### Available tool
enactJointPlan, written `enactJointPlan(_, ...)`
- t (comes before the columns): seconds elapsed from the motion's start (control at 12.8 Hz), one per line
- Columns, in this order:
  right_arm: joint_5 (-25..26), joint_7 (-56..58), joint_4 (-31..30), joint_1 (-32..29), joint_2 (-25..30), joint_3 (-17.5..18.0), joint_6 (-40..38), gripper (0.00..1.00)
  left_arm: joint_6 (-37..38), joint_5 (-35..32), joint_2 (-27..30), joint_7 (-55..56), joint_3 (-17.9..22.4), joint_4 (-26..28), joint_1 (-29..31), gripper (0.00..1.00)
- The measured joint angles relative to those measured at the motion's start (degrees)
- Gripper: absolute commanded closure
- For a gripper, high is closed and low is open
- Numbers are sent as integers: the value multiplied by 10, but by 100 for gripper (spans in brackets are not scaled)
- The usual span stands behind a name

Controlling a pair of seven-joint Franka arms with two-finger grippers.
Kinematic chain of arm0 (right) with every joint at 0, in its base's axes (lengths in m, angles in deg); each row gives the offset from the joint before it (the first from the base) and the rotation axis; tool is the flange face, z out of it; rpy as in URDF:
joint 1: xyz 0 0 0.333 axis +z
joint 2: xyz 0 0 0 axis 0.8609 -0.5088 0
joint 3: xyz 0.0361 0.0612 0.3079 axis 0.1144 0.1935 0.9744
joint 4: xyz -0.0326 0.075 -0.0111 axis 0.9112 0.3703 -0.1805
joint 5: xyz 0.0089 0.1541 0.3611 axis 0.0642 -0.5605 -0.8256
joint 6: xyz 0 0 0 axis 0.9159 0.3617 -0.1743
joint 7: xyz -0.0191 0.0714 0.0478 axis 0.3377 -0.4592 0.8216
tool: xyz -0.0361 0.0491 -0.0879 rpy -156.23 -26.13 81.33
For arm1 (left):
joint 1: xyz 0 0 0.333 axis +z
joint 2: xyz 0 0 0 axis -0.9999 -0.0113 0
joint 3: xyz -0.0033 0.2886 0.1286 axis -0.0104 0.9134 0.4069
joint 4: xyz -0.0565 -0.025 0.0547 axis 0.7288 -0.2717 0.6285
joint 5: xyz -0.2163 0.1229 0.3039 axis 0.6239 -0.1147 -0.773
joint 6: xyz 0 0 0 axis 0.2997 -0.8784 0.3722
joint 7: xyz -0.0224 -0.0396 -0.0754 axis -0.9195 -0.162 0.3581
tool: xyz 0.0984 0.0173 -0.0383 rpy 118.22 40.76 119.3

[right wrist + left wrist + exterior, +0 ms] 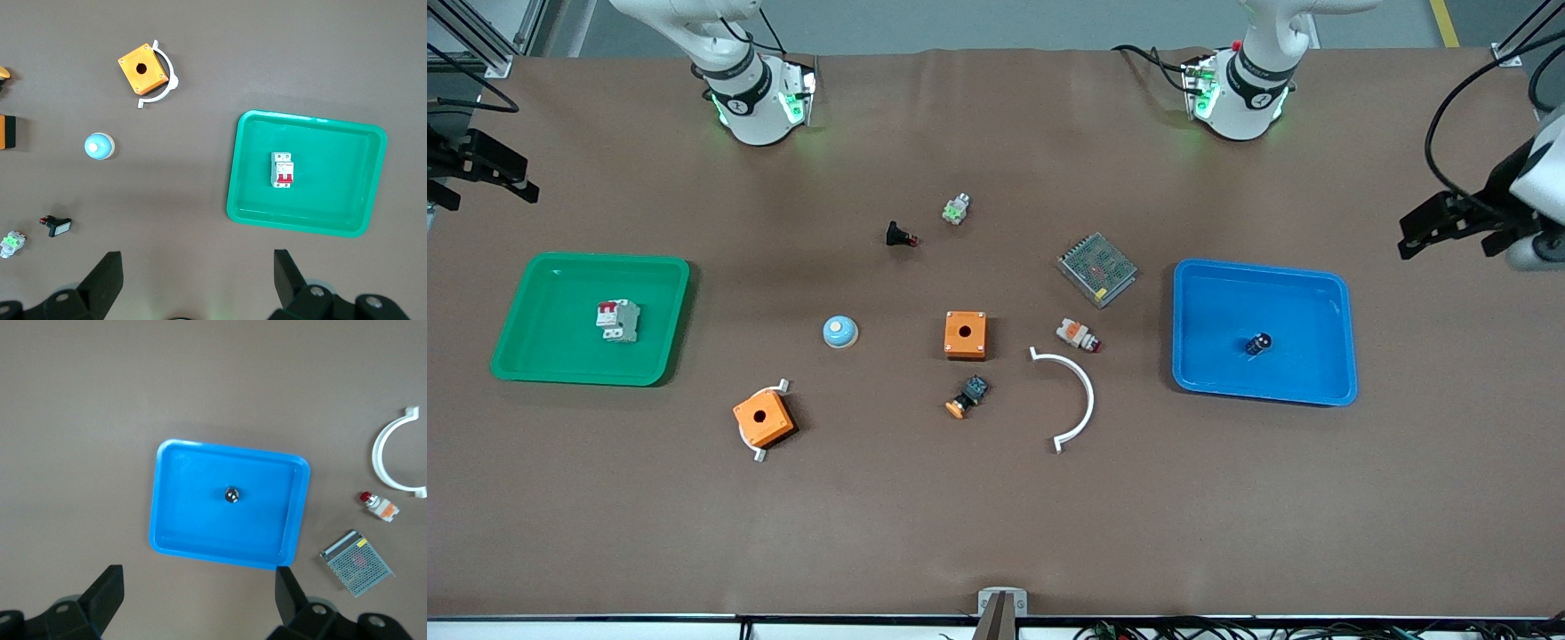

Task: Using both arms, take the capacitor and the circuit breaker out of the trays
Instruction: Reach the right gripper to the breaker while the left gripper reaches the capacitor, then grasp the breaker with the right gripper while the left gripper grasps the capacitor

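- Brown table (996,533) carries your two trays, one at each arm's end.
- Left gripper (200,597): spread wide, empty, high over the blue tray (173,540); the capacitor (232,495) sits between the fingertips' lines (good for descending).
- Right gripper (198,277): likewise wide and empty, over the green tray (360,220) holding the circuit breaker (282,170).

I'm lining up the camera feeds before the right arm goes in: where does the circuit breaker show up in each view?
Front view: the circuit breaker lies in the green tray, at the right arm's end of the table.
Right wrist view: the circuit breaker sits near the middle of the green tray.
Left wrist view: not in it; only the blue tray shows.
Shared landmark: the green tray, seen in the front and right wrist views.
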Motion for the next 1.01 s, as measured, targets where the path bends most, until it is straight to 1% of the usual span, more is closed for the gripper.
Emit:
enactJointPlan(0.08, 0, 0, 0, 0, -2, 0, 4, 0, -1, 0, -14, 0, 0, 13, 0, 0)
enactJointPlan(0.23, 1, 0, -8, 0, -17, 0, 28, 0, -26, 0, -44, 0, -1, 44, -1, 0)
enactJointPlan(0.47, 31, 1, -52, 0, -59, 0, 95, 0, -73, 4, -91, 0, -5, 79, -2, 0)
enactJointPlan(0.7, 39, 2, -122, -1, -71, 0, 188, 0, -140, 12, -122, 0, -12, 129, -2, 0)
enactJointPlan(0.86, 43, 4, -186, -7, -74, -2, 258, 0, -187, 12, -134, 0, -20, 170, -3, 0)
enactJointPlan(1.01, 45, 24, -253, -18, -84, -4, 333, 0, -220, 12, -154, 0, -27, 193, -3, 0)
